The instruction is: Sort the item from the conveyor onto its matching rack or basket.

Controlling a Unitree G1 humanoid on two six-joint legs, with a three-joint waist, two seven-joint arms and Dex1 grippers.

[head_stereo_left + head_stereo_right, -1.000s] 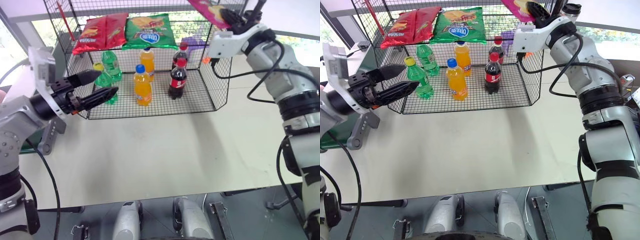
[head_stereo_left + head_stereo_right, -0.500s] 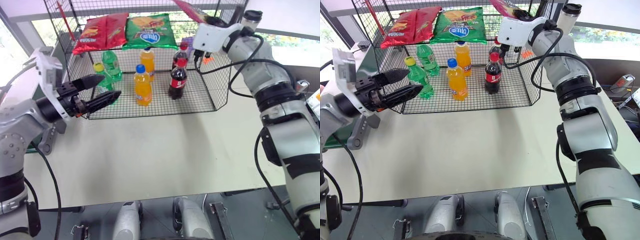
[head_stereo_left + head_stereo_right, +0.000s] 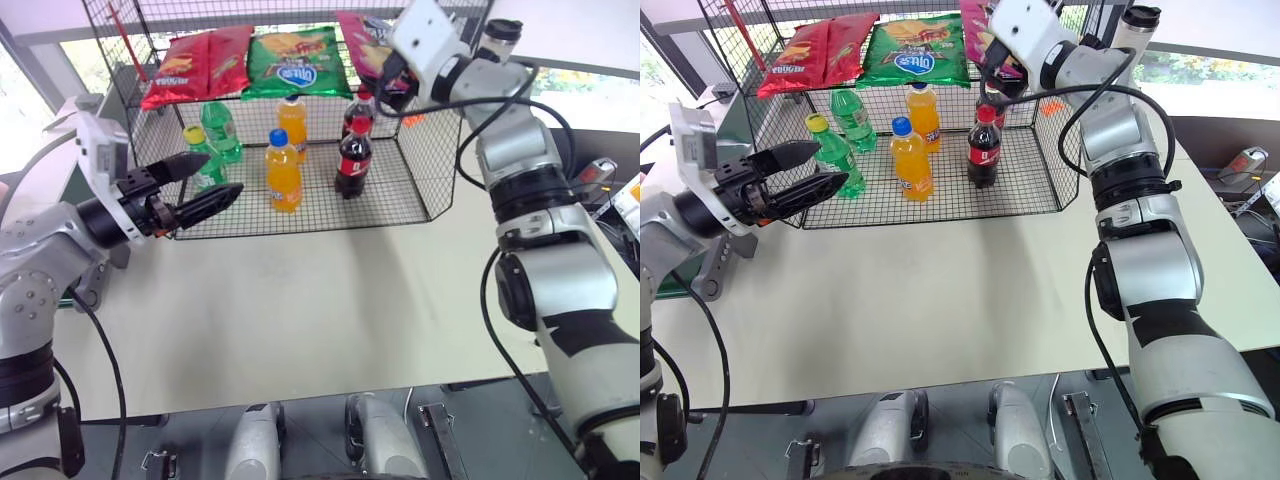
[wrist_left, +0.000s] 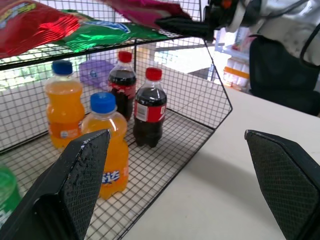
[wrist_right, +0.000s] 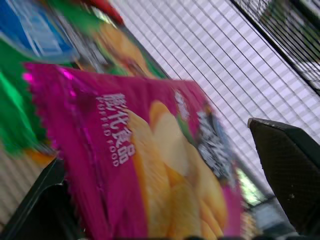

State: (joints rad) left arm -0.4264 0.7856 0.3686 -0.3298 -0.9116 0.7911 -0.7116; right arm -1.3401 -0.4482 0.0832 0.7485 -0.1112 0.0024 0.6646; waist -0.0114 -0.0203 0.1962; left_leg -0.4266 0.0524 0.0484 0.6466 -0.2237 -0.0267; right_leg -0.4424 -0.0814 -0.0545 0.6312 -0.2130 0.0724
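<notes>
The item, a magenta-pink snack bag point(image 3: 357, 42) with a yellow chips picture, lies on the upper level of the black wire rack point(image 3: 432, 160), just right of the green chip bag. My right gripper point(image 3: 384, 76) is at the bag's near right edge, open, and the bag point(image 5: 150, 150) spreads between its wide-apart fingers point(image 5: 292, 170). My left gripper point(image 3: 222, 173) hovers open and empty at the rack's front left corner. A dark-green strip of the conveyor point(image 3: 733, 118) shows to the left of the rack, mostly hidden.
Two red chip bags point(image 3: 198, 62) and a green chip bag point(image 3: 294, 60) lie on the upper level. Green point(image 3: 222, 128), orange point(image 3: 285, 172) and cola bottles point(image 3: 355, 160) stand on the lower level. A lidded cup point(image 3: 500, 32) stands behind my right arm. The beige tabletop point(image 3: 330, 300) lies in front.
My right gripper swung left over the upper level, rolled and opened. The pink bag went from held high at the rack's right corner to lying beside the green bag. The left arm stayed put.
</notes>
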